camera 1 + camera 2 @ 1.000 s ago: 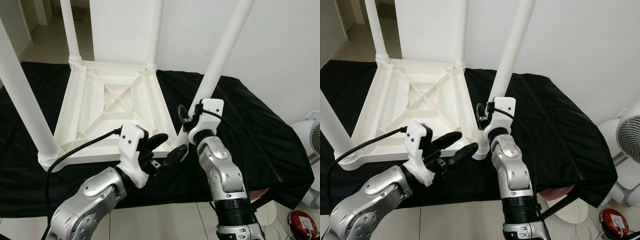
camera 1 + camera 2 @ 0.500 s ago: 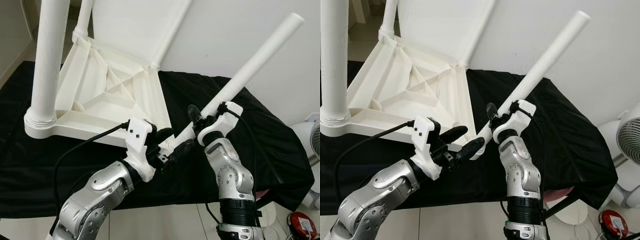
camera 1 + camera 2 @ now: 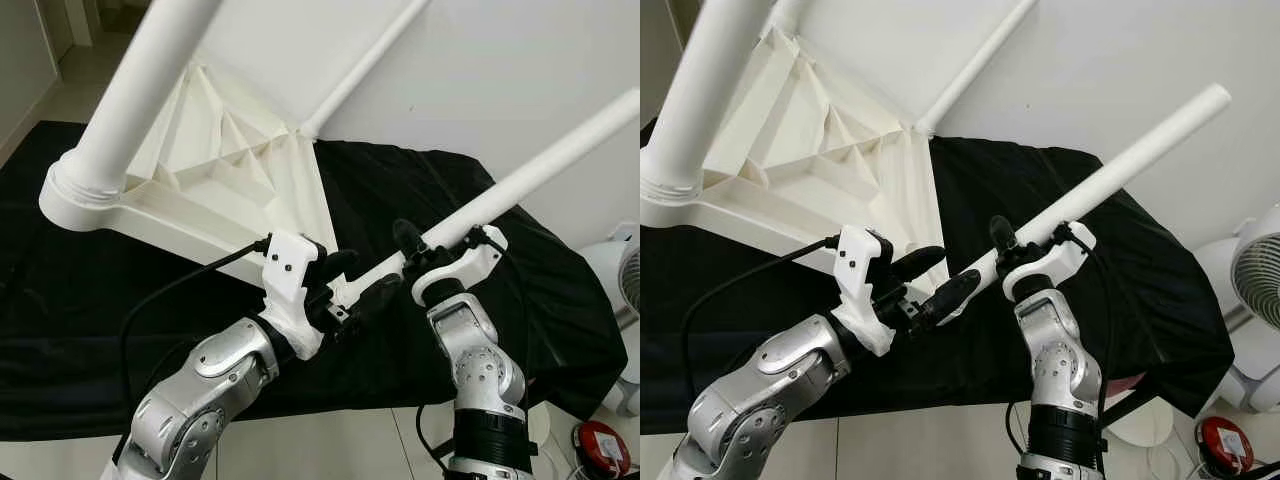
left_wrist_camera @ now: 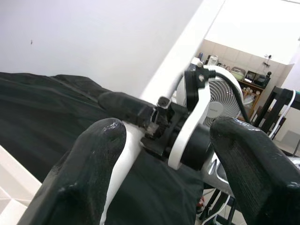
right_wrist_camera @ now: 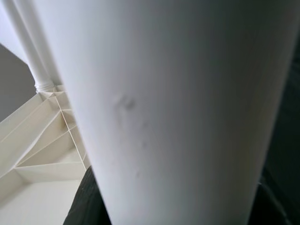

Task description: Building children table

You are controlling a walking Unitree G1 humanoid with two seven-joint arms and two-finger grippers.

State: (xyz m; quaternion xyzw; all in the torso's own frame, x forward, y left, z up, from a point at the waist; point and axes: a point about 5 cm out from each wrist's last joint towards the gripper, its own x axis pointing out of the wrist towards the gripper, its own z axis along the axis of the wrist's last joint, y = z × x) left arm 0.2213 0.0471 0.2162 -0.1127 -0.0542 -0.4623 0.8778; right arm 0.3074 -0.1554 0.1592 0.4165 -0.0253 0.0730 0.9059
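The white table point(image 3: 235, 185) tips up on the black cloth point(image 3: 540, 260). The right gripper point(image 3: 1012, 243) clamps its near leg point(image 3: 1110, 170) (tilted); the left gripper point(image 3: 930, 278), fingers spread, straddles the same leg. Rotate slowly, keeping both grips square.

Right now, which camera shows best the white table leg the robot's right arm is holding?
The right eye view: the table leg shows along its whole length to its free end, with the right pincer clamped on it. The left eye view crops the end. The right wrist view is a close-up white blur; the left wrist view catches a strip.
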